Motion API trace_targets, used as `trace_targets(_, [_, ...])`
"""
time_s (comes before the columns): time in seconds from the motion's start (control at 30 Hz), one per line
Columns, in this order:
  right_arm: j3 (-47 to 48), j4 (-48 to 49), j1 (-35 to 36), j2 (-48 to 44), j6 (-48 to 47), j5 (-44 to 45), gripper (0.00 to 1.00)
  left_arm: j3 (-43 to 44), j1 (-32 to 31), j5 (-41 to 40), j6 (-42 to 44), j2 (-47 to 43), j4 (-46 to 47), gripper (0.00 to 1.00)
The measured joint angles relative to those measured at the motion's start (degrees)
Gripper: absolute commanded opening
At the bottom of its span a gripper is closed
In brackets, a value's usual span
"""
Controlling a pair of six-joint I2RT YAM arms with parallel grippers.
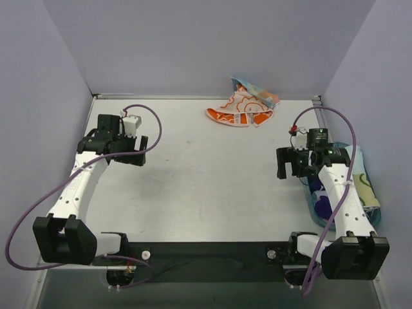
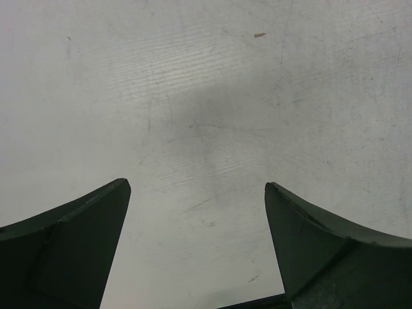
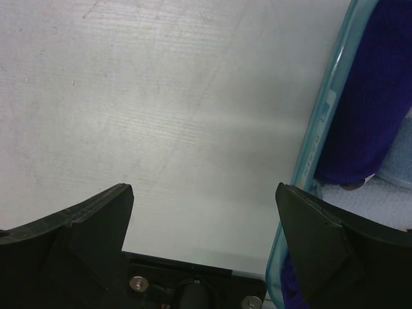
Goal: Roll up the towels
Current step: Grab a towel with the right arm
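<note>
The white towel with orange cloud prints (image 1: pixel 239 111) lies crumpled at the back of the table, right of centre. A light blue towel (image 1: pixel 257 93) lies bunched behind it, partly under it, against the back wall. My left gripper (image 1: pixel 138 150) is open and empty over bare table at the left; its wrist view (image 2: pixel 197 188) shows only table. My right gripper (image 1: pixel 290 163) is open and empty at the right, beside the tray's left rim; it also shows in the right wrist view (image 3: pixel 204 190). Both grippers are well apart from the towels.
A teal tray (image 1: pixel 311 201) lies along the right edge under my right arm, holding purple rolled cloths (image 3: pixel 367 116) and a pale cloth (image 1: pixel 364 183). Its rim (image 3: pixel 322 122) shows in the right wrist view. Grey walls enclose the table on three sides.
</note>
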Motion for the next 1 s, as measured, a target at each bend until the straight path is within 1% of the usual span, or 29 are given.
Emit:
trace_targets(0.17, [3.9, -0.8, 0.8, 4.4, -0.4, 0.5, 1.00, 0.0, -0.3, -0.9, -2.1, 0.0, 0.0, 0.97])
trace_targets(0.37, [12.6, 0.3, 4.2, 13.8, -0.5, 2.7, 1.00, 0.1, -0.4, -1.7, -4.5, 0.0, 0.0, 0.97])
trace_targets(0.53, [23.9, 1.5, 9.1, 26.1, -1.5, 5.3, 1.00, 0.4, -0.4, 0.0, -6.2, 0.0, 0.1, 0.97])
trace_targets(0.67, [36.3, 2.8, 12.7, 38.5, -2.6, 7.6, 1.00, 0.4, -0.4, 1.5, -7.5, -0.5, 0.2, 0.97])
trace_targets(0.87, [54.1, 4.2, 16.3, 55.8, -3.6, 10.1, 0.99, 0.4, -0.4, 2.2, -7.7, -2.6, 0.5, 0.97])
trace_targets(1.0, [62.8, 5.8, 18.4, 64.4, -3.8, 13.1, 0.99, 0.5, -0.4, 2.4, -7.8, -2.8, 0.7, 0.97])
